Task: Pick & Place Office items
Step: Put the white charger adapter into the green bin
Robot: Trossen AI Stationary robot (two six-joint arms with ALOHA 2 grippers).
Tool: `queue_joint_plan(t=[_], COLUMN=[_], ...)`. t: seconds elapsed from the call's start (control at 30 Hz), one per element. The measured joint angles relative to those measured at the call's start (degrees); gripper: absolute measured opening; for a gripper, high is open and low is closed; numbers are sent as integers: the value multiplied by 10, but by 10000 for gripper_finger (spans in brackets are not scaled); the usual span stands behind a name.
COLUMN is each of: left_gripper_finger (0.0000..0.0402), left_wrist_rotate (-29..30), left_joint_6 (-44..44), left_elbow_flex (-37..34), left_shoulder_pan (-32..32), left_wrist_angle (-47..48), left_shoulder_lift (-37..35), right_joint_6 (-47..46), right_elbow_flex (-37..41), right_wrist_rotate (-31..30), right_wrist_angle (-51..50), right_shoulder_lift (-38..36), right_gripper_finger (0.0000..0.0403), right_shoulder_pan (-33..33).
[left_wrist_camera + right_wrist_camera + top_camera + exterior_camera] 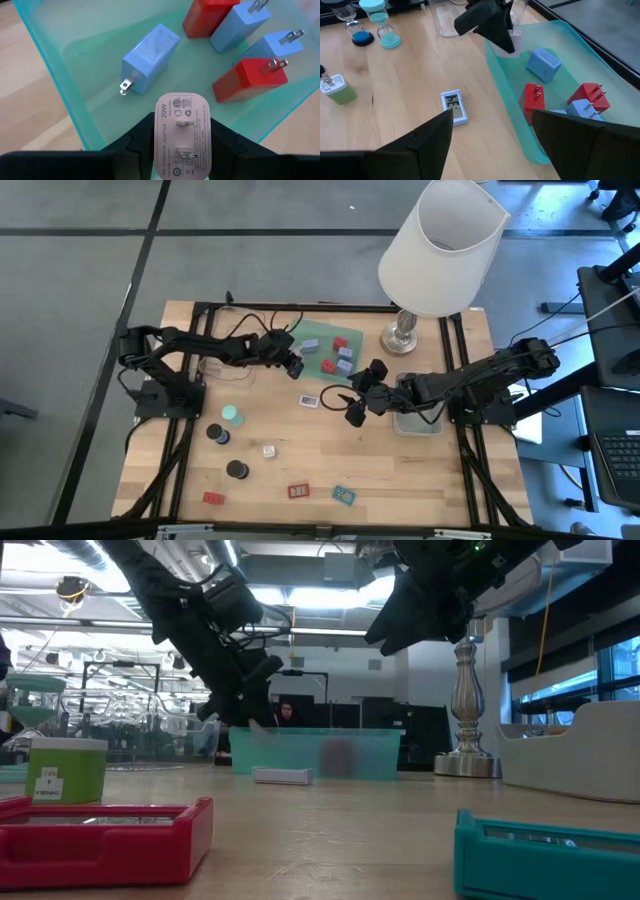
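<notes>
My left gripper is shut on a white-pink charger block above the left edge of the green tray. In the tray lie blue blocks and red blocks. My right gripper hangs open over bare table, right of a flat white piece. Loose on the table are a mint-green piece, black round caps, a small greenish-white block, flat red rectangles and a teal one. My left gripper pinches the white-pink block between its two fingers by its two long side faces. The pronged face points back toward the wrist. The fingers come slanting down from the table's left. The block is lifted clear, above the tray's rim.
The big white-shaded lamp stands on its metal base right of the green tray. A grey tray lies under my right arm. A clear tray sits under my left arm. Open wood lies in the table's middle.
</notes>
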State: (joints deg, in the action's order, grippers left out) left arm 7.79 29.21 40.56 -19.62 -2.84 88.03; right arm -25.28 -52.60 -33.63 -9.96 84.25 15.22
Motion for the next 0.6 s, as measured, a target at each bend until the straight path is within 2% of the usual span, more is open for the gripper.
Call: queue_joint_plan(t=[0.6], left_gripper_finger=[127], left_wrist_rotate=[1], left_joint_6=[-21], left_elbow_flex=[1], left_shoulder_pan=[1], left_wrist_angle=[26], left_shoulder_lift=[0], right_joint_6=[-1], right_elbow_flex=[0], right_wrist_rotate=[0], right_wrist_angle=[0], right_shoulder_lift=[0], right_gripper_finger=[276], right_shoulder_pan=[0])
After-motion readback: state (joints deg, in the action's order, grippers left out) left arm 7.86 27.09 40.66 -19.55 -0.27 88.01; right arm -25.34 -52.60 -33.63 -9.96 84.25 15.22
